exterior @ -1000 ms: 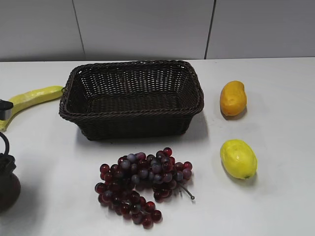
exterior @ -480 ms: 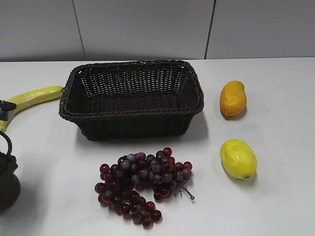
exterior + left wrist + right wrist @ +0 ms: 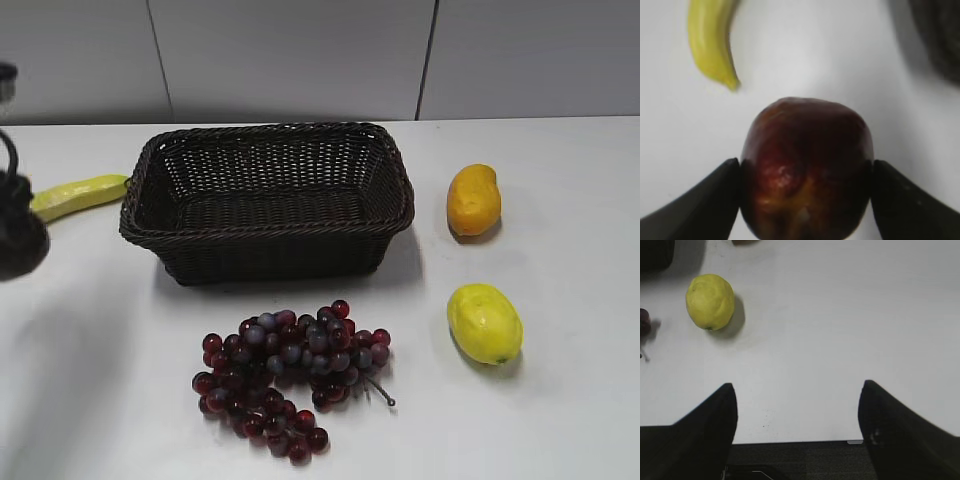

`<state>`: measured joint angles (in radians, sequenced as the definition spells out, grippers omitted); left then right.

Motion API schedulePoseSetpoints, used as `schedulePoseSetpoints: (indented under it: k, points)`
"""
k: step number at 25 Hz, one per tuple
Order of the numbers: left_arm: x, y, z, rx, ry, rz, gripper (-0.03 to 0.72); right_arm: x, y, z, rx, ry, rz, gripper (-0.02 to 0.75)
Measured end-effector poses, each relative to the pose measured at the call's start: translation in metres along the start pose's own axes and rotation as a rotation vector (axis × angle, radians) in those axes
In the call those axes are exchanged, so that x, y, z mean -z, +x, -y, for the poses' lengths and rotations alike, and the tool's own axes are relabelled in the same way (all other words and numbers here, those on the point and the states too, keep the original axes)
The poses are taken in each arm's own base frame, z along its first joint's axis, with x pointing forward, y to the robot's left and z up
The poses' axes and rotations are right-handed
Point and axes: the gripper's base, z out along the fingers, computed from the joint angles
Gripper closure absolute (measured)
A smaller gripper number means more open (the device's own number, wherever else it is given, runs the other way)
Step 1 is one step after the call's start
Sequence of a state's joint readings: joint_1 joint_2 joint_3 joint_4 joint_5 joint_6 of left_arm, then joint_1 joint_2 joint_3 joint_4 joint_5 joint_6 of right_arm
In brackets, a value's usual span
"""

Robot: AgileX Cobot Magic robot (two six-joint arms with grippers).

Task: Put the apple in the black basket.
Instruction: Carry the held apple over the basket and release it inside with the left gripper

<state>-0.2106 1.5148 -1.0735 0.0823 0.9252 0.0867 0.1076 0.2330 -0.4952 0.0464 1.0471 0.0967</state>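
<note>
The apple (image 3: 807,165), very dark maroon-red, sits between the two black fingers of my left gripper (image 3: 805,172), which is shut on it and holds it above the white table. In the exterior view the apple (image 3: 18,248) hangs at the far left edge, left of the black basket (image 3: 265,232). The basket is dark woven wicker and nothing shows inside it. Its blurred corner shows at the top right of the left wrist view (image 3: 940,40). My right gripper (image 3: 797,387) is open and empty over the table's near edge.
A long yellow fruit (image 3: 80,192) lies left of the basket, just beyond the apple (image 3: 710,45). A bunch of dark red grapes (image 3: 290,370) lies in front of the basket. An orange fruit (image 3: 473,200) and a yellow fruit (image 3: 484,322) lie to the right.
My left gripper has lifted the apple: in the exterior view it rose from the lower left corner to about the basket's height. Nothing else moved.
</note>
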Motion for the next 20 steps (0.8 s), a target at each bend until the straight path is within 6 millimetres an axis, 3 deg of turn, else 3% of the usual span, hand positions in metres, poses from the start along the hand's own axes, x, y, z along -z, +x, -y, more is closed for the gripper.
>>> schedulePoseSetpoints:
  k: [4,9,14,20]
  points:
    - [0.043,-0.05,0.001,-0.037,-0.001,0.186,0.116,0.0,0.0,0.0,0.0,0.0,0.0,0.167]
    - [0.055,-0.107,0.038,-0.16,0.033,0.252,0.117,0.0,0.0,0.0,0.0,0.0,0.0,0.167]
    - [0.025,-0.14,0.095,-0.294,0.069,0.205,0.117,0.0,0.0,0.0,0.0,0.0,0.0,0.167]
    - [-0.032,-0.145,0.136,-0.379,0.091,0.106,0.117,0.0,0.0,0.0,0.0,0.0,0.0,0.167]
